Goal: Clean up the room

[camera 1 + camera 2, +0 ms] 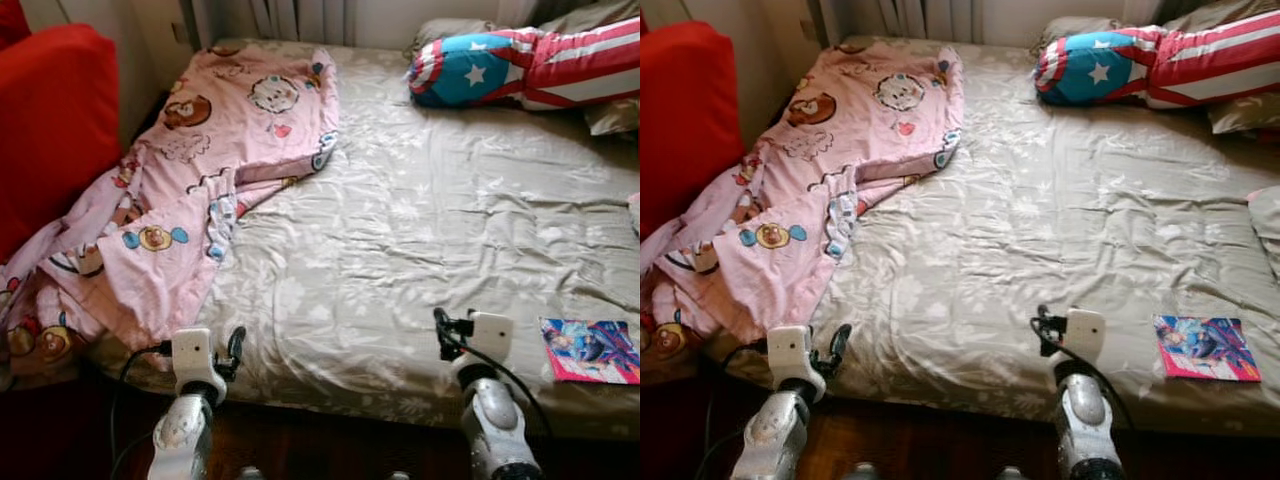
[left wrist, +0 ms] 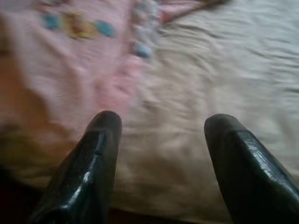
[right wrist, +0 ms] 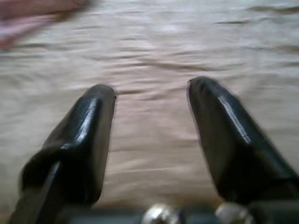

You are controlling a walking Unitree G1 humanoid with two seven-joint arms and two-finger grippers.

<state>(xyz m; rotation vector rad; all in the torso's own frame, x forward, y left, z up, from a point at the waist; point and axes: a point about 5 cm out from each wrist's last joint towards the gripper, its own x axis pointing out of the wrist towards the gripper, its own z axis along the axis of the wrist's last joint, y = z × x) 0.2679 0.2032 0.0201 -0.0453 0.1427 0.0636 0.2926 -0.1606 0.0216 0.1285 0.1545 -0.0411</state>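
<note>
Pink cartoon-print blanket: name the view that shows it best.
The left eye view: the pink cartoon-print blanket shows nearly whole, draped off the bed's left edge. The right eye view crops its hanging end; the left wrist view shows a blurred patch; the right wrist view, a pink sliver.

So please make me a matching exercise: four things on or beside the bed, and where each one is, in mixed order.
Things:
1. blanket
2. magazine
3. pillow
4. sofa

Places:
A. bed's near right corner
B. head of the bed, right side
C. beside the bed, on the left
D. bed's left side, hanging over the edge

Pairs: 1-D, 2-A, 3-B, 4-C
</note>
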